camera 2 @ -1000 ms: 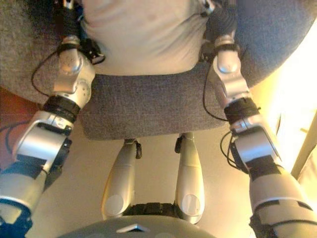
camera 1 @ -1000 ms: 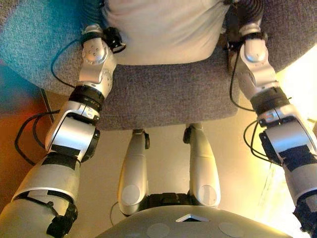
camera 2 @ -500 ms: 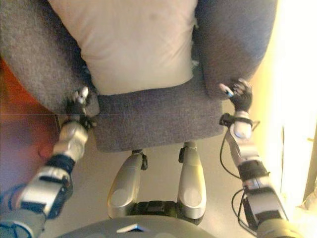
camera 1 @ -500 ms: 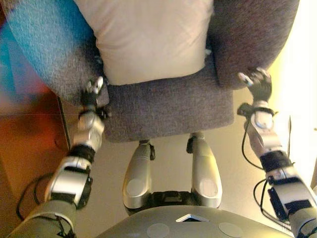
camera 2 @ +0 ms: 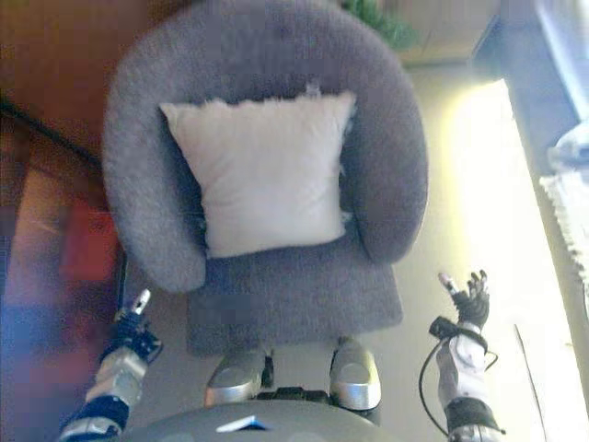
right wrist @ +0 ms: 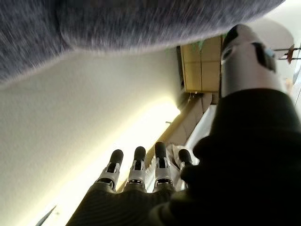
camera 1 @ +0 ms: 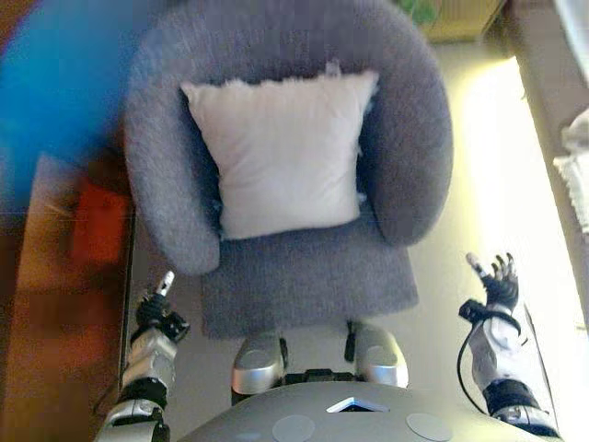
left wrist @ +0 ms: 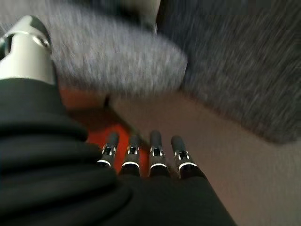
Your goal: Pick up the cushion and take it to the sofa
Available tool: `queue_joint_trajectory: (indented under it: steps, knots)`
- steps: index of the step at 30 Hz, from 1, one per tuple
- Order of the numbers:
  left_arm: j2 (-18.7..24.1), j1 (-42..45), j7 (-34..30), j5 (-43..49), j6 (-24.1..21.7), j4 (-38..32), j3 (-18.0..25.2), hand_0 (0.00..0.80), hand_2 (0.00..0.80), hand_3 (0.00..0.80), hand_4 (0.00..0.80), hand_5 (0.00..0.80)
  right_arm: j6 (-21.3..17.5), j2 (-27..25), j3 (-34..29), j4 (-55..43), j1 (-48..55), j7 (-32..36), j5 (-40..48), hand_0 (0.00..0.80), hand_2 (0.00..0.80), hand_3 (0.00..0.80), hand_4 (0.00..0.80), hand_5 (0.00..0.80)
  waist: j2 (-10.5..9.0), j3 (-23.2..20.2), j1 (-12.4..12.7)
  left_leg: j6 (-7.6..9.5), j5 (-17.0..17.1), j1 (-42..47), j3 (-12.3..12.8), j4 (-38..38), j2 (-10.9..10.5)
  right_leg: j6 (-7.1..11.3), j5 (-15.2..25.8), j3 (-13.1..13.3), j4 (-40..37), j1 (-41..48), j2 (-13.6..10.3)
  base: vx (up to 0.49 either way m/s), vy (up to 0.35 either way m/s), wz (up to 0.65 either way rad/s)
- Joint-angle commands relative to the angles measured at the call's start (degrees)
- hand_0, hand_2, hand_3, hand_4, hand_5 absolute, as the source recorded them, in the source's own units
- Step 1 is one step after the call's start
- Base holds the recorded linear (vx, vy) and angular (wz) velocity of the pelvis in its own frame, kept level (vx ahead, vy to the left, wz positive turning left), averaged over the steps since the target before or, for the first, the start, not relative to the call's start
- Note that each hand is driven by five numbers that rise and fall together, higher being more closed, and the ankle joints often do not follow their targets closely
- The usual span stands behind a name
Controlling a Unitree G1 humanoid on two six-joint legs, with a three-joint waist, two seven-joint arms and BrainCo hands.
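A white square cushion point(camera 1: 279, 152) leans against the back of a grey round armchair point(camera 1: 419, 138), resting on its seat point(camera 1: 304, 281). It also shows in the right eye view point(camera 2: 262, 170). My left hand point(camera 1: 158, 306) is low at the armchair's front left corner, open and empty, fingers straight in the left wrist view point(left wrist: 150, 153). My right hand point(camera 1: 495, 281) is to the right of the seat over the floor, open and empty, fingers straight in the right wrist view point(right wrist: 141, 172). Neither hand touches the cushion.
A reddish-brown floor area or rug point(camera 1: 74, 276) lies left of the armchair. A pale floor point(camera 1: 497, 166) runs along its right side. A light fringed cloth point(camera 1: 575, 175) shows at the right edge. A wooden box point(camera 1: 465, 17) stands behind the chair.
Both hands have let go of the cushion and drawn back and slightly up to the chair's front corners. The view has pulled back, so the whole armchair now shows.
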Motion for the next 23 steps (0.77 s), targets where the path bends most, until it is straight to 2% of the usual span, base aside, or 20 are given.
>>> queue_joint_trajectory:
  steps: [1, 3, 7, 10, 13, 15, 19, 23]
  knots:
    - [0.7, 2.0, -5.3, 3.2, -0.1, 5.3, -2.3, 0.0, 0.0, 0.0, 0.0, 0.0, 2.9, 1.6, 2.1, 6.1, 2.5, 6.4, -0.5, 0.0, 0.0, 0.0, 0.0, 0.0, -2.45, -5.8, 0.7, 2.29, -3.6, 3.0, 3.2, 1.4, -1.5, 2.96, -0.3, 1.9, 2.7, 0.2, -1.1, 0.051, -0.015, 0.03]
    - [-0.6, 1.3, -6.0, 4.5, -0.7, 10.1, -4.7, 0.0, 0.0, 0.0, 0.0, 0.0, 4.4, 3.4, 4.7, 14.2, 1.8, 10.4, -1.4, 0.0, 0.0, 0.0, 0.0, 0.0, -2.62, -6.9, 1.1, 2.63, -4.1, 4.4, 3.0, 0.9, -1.6, 2.72, -0.8, 1.7, 2.3, 1.9, -0.7, 0.024, -0.011, -0.01]
    - [-2.9, -1.1, -5.4, 8.4, -0.1, 18.2, -8.8, 0.0, 0.0, 0.0, 0.0, 0.0, 11.4, 6.4, 12.0, 22.2, -1.7, 13.2, -3.9, 0.0, 0.0, 0.0, 0.0, 0.0, -3.08, -8.0, 2.0, 3.22, -4.7, 6.2, 2.5, 0.4, -1.8, 2.06, -1.6, 1.3, 1.9, 4.0, -0.2, -0.01, -0.022, -0.03]
    - [-3.7, -2.4, -4.8, 13.5, 4.1, 21.0, -11.3, 0.0, 0.0, 0.0, 0.0, 0.0, 14.0, 8.1, 16.3, 22.9, -3.4, 14.1, -4.1, 0.0, 0.0, 0.0, 0.0, 0.0, -3.16, -8.7, 2.3, 3.37, -5.0, 6.6, 2.0, 0.3, -1.9, 1.67, -2.0, 1.4, 1.7, 4.8, 0.2, -0.026, 0.001, 0.02]
    - [-4.2, -3.8, -6.3, 16.0, 9.3, 22.8, -13.6, 0.0, 0.0, 0.0, 0.0, 0.0, 16.1, 8.6, 19.4, 23.2, -4.6, 13.6, -6.2, 0.0, 0.0, 0.0, 0.0, 0.0, -2.93, -9.3, 2.0, 3.53, -5.5, 7.2, 2.3, 0.3, -2.0, 1.3, -2.4, 1.8, 1.4, 5.5, 0.4, -0.035, 0.027, -0.03]
    - [-4.3, -4.5, -7.2, 18.2, 10.6, 23.3, -15.1, 0.0, 0.0, 0.0, 0.0, 0.0, 16.1, 8.6, 20.7, 23.4, -5.1, 13.0, -6.7, 0.0, 0.0, 0.0, 0.0, 0.0, -2.85, -9.6, 1.8, 3.65, -5.7, 7.4, 2.3, 0.3, -2.1, 1.26, -2.6, 2.0, 1.2, 5.7, 0.5, -0.034, 0.027, -0.17]
    - [-4.4, -6.0, -8.1, 17.4, 13.1, 22.9, -18.0, 0.0, 0.0, 0.0, 0.0, 0.0, 18.8, 8.4, 22.1, 23.6, -5.7, 10.8, -7.3, 0.0, 0.0, 0.0, 0.0, 0.0, -2.6, -10.2, 1.5, 3.8, -6.2, 8.0, 2.4, 0.3, -2.2, 1.29, -2.8, 2.4, 1.2, 6.1, 0.5, -0.019, 0.031, 0.07]
    - [-4.5, -6.5, -8.1, 15.9, 14.8, 22.8, -18.5, 0.0, 0.0, 0.0, 0.0, 0.0, 20.3, 8.3, 22.5, 26.1, -5.8, 8.1, -7.9, 0.0, 0.0, 0.0, 0.0, 0.0, -2.43, -10.4, 1.7, 3.83, -6.5, 8.3, 2.5, 0.3, -2.1, 1.35, -2.9, 2.0, 1.1, 6.5, 0.4, -0.015, 0.019, -0.03]
